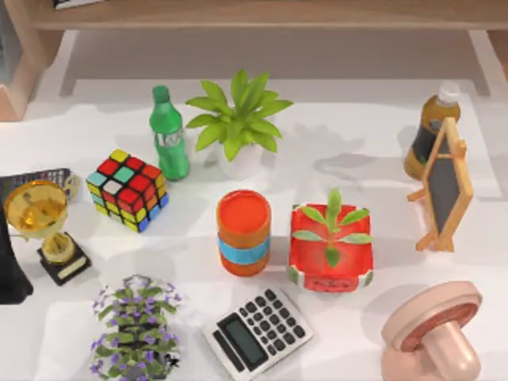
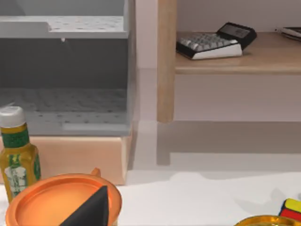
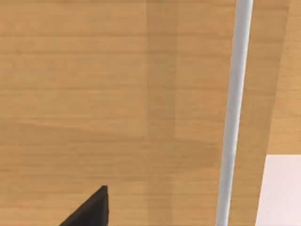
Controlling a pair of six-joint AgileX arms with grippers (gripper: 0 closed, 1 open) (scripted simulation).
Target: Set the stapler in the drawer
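The stapler is out of view. Close before my right gripper in the right wrist view stands a wooden front with an upright grey bar handle, apparently the drawer's face. A dark part of my left gripper hangs over a round orange object in the left wrist view, facing a wooden cabinet with a grey open inside. My left arm shows as a dark shape at the table's left edge.
The table holds a calculator, a pink mushroom-shaped object, an orange can, a red planter, a puzzle cube, a green bottle, a trophy, a small chalkboard and plants.
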